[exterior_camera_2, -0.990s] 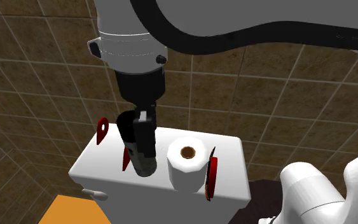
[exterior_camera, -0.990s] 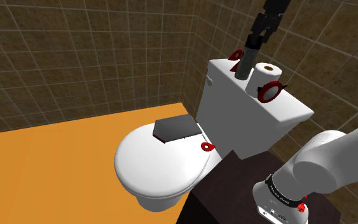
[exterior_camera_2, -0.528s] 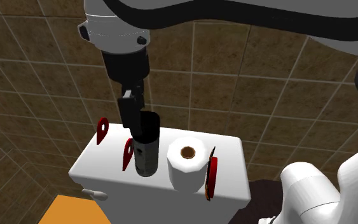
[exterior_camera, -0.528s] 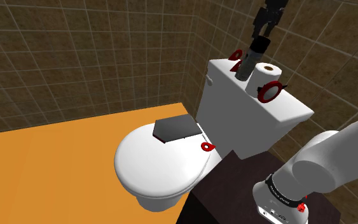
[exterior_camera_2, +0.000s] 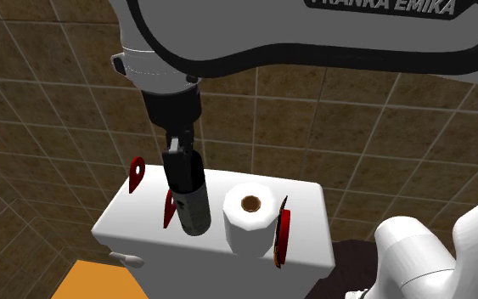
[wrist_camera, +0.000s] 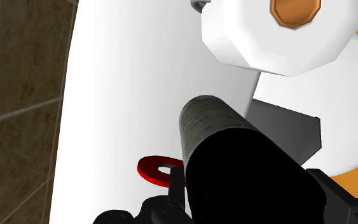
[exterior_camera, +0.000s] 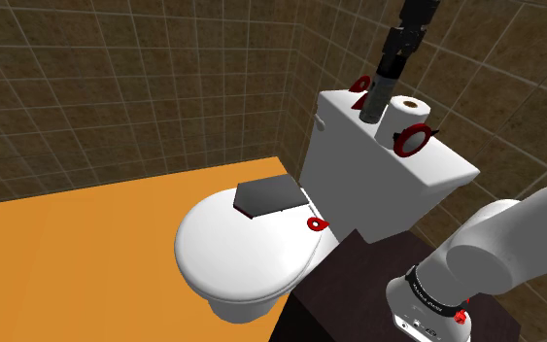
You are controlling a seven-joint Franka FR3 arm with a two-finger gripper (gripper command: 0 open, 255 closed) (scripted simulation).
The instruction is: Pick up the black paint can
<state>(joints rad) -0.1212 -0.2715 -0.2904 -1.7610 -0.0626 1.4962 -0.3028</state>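
At the near edge of the shoulder view you find the dark stand (exterior_camera: 349, 291) and the white arm (exterior_camera: 514, 243) rising from it. Beside the stand is a white toilet; its lid (exterior_camera: 232, 257) carries a flat dark grey piece (exterior_camera: 266, 195), and a small red ring (exterior_camera: 317, 224) lies by the hinge. The floor (exterior_camera: 86, 253) around the bowl is orange.

Behind the lid stands the toilet tank (exterior_camera: 397, 180). On its top you find a toilet paper roll (exterior_camera: 409, 110) standing on end, with a red ring-shaped piece (exterior_camera: 414, 140) just beside it on the near side.

The black paint can (exterior_camera: 376, 99) is on the tank top just beside the roll, on the shoulder view's left of it. It is a dark cylinder, leaning in line with the hand. Its lower end is at the tank surface; you cannot tell whether it touches.

The gripper (exterior_camera: 397, 49) comes down onto the can's upper end. In the wrist view the can runs away from the camera between the black fingers (wrist_camera: 333, 198), which clasp it.

Brown tiled walls (exterior_camera: 164, 78) close the corner behind the tank.
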